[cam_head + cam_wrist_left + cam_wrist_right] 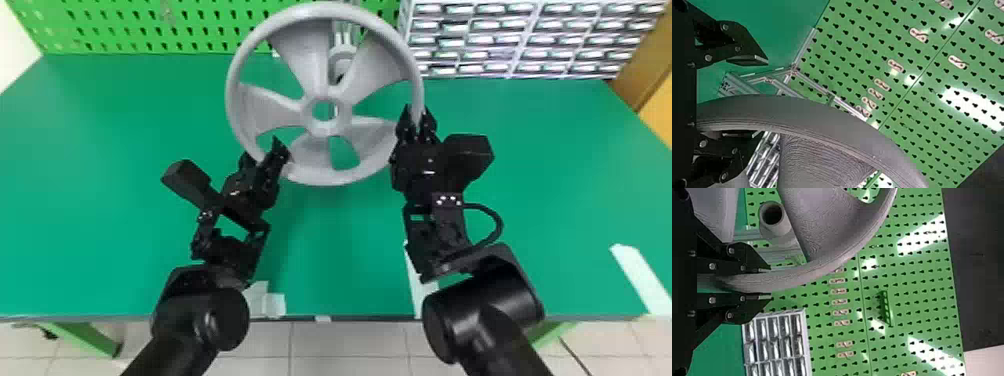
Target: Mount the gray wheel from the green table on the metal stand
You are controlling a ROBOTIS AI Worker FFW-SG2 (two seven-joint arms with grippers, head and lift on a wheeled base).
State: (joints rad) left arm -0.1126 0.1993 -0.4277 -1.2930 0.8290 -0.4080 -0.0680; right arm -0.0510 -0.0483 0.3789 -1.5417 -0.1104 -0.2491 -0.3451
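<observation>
- Nearest the left wrist camera, the left claw (762,97) was seen spread, with the rim lying between its fingers and a gap left at one side.
- At the opposite flank of the gray wheel (332,177), the rim was pinched by the right claw (770,282), so the firmer hold was judged to be had there.
- By the two claws the wheel was flanked, raised over the green desk (100,200), its open face turned toward the head camera.
- Beyond the wheel, the metal stand (813,83) was seen, its tubular shaft (781,229) visible through a gap between the spokes.
- In the head view, the shaft was placed past the hub (345,114) and slightly toward the right arm's side; hub and shaft were not lined up from that viewpoint.
- On that offset the coming move was judged to turn: the hub's bore was to be brought onto the shaft's long axis, then the wheel was to be pushed away from the robot.
- With the left side loosely enclosed, a tilt about the right claw was considered possible, by which the bore could be set askew.
</observation>
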